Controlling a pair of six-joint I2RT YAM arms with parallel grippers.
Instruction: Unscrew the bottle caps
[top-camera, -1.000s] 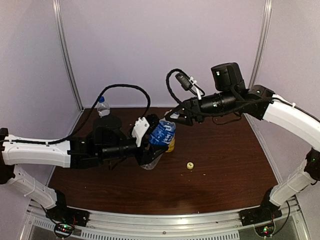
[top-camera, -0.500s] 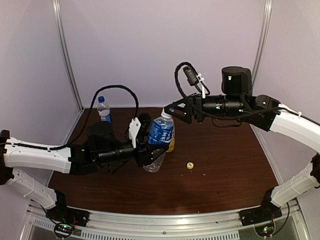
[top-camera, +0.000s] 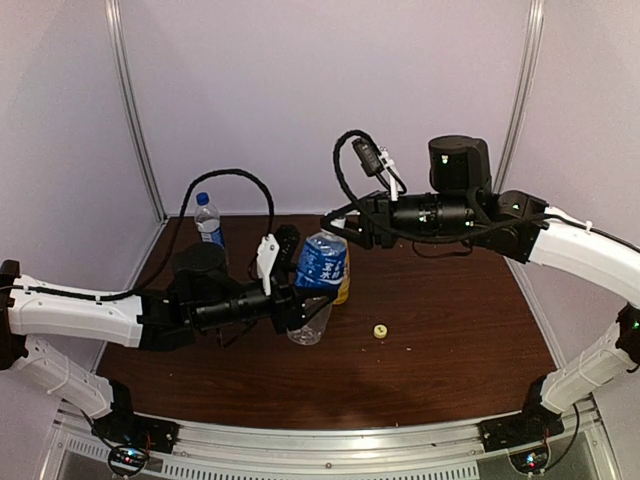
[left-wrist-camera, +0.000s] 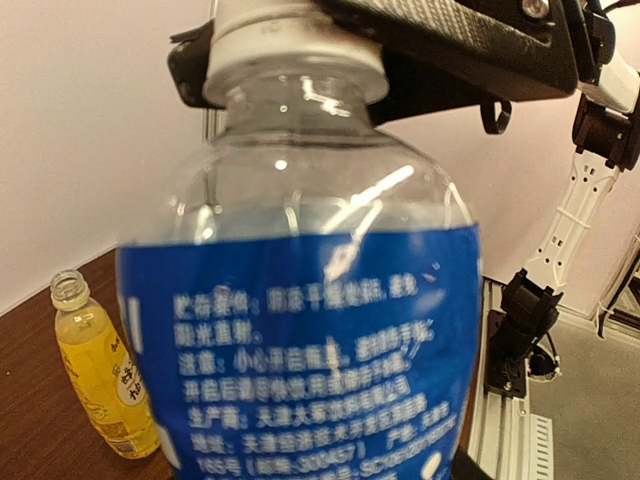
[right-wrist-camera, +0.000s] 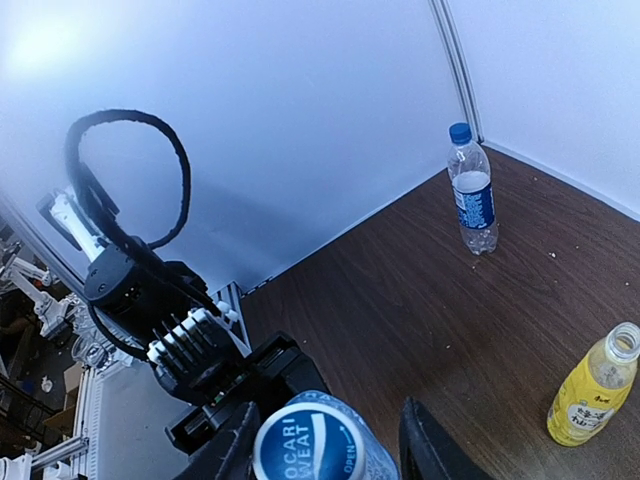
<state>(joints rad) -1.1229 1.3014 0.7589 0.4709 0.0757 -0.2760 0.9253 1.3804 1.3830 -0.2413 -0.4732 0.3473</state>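
Note:
My left gripper is shut on the body of the short clear bottle with the blue label, holding it roughly upright over the table. The label fills the left wrist view. The bottle's white cap, blue on top, sits between the fingers of my right gripper. In the left wrist view those black fingers stand at both its sides. The open yellow-orange bottle stands just behind. Its yellow cap lies loose on the table. The taller clear bottle keeps its blue cap.
The dark wooden table is closed in by pale walls at the back and sides. The taller bottle stands in the far left corner. A black cable loops above my left arm. The metal rail runs along the near edge.
My left arm has set the bottle more upright. My right gripper has shifted slightly at the cap, and its jaws have closed in on it.

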